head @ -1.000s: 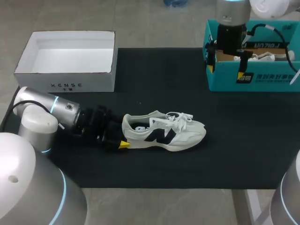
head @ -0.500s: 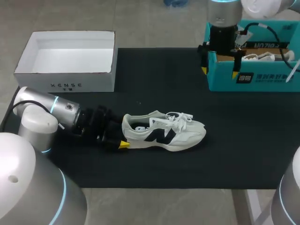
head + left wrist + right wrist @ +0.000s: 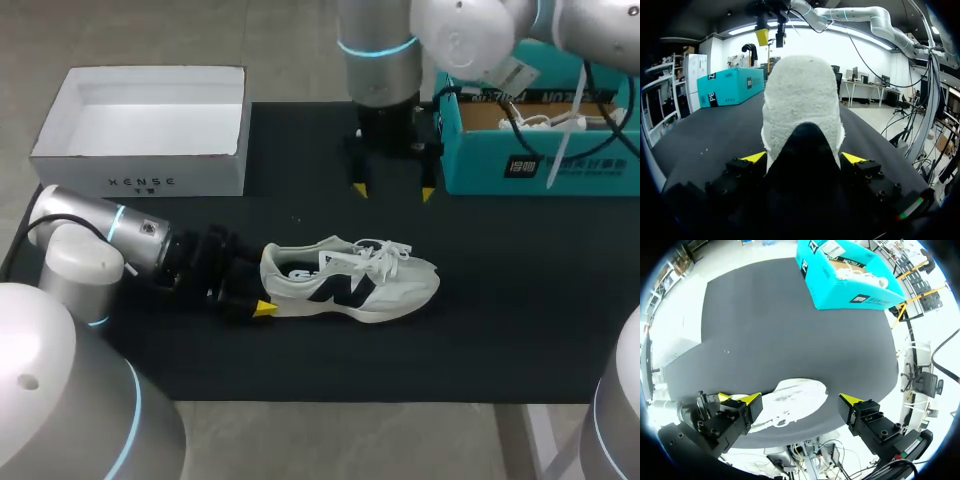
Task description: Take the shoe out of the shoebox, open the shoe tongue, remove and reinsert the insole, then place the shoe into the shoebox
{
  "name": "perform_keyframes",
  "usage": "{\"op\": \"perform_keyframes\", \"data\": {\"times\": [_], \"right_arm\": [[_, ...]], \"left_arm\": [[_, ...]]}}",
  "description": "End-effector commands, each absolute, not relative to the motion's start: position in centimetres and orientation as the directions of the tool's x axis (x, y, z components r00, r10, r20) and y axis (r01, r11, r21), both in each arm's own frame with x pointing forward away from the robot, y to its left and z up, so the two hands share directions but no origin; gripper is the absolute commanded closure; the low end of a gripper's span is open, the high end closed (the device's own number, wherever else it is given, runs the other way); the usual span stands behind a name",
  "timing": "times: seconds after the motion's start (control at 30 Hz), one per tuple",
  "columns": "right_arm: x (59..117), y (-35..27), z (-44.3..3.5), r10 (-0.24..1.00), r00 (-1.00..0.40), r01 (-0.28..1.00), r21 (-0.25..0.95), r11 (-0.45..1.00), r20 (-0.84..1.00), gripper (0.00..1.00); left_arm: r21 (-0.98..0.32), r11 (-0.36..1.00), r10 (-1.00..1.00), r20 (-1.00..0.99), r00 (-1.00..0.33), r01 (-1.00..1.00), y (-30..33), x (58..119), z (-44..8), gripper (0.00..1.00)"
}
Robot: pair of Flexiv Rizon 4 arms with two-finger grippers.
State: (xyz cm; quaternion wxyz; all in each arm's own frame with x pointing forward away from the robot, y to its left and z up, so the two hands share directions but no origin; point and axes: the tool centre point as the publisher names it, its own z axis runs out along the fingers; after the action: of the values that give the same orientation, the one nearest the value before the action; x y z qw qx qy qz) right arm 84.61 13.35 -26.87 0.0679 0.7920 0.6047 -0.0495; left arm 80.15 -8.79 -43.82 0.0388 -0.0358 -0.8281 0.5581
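Note:
A white sneaker with a dark logo lies on its sole in the middle of the black mat, toe pointing right. My left gripper is shut on the sneaker's heel, one yellow tip on each side of it. My right gripper hangs open above the mat behind the sneaker, fingers pointing down and holding nothing. Under the right gripper in its wrist view, the sneaker and its laces show. The right gripper also shows high above the heel in the left wrist view.
An empty white box stands at the back left of the mat. A teal box with white contents stands at the back right, close beside my right arm. It also shows as the teal box in the right wrist view.
My right arm has swung left and forward from over the teal box to above the mat behind the sneaker, still open. The left gripper and the sneaker have not moved.

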Motion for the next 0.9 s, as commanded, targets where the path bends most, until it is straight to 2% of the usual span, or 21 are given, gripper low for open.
{"op": "perform_keyframes", "data": {"times": [0.03, 0.4, 0.9], "right_arm": [[84.1, 16.6, -28.2, 0.943, 0.252, 0.968, 0.076, -0.241, -0.218, 0.0], [82.8, 20.2, -31.3, 0.939, 0.236, 0.972, 0.06, -0.228, -0.248, 0.0], [81.3, 23.4, -32.5, 0.93, 0.169, 0.986, 0.046, -0.163, -0.325, 0.0]], "left_arm": [[-0.926, 0.377, 0.103, 0.025, -0.994, 0.016, -9.0, 80.1, -44.3, 1.0], [-0.926, 0.377, 0.103, 0.025, -0.994, 0.016, -9.0, 80.1, -44.3, 1.0], [-0.926, 0.377, 0.103, 0.025, -0.994, 0.016, -9.0, 80.1, -44.3, 1.0]]}}
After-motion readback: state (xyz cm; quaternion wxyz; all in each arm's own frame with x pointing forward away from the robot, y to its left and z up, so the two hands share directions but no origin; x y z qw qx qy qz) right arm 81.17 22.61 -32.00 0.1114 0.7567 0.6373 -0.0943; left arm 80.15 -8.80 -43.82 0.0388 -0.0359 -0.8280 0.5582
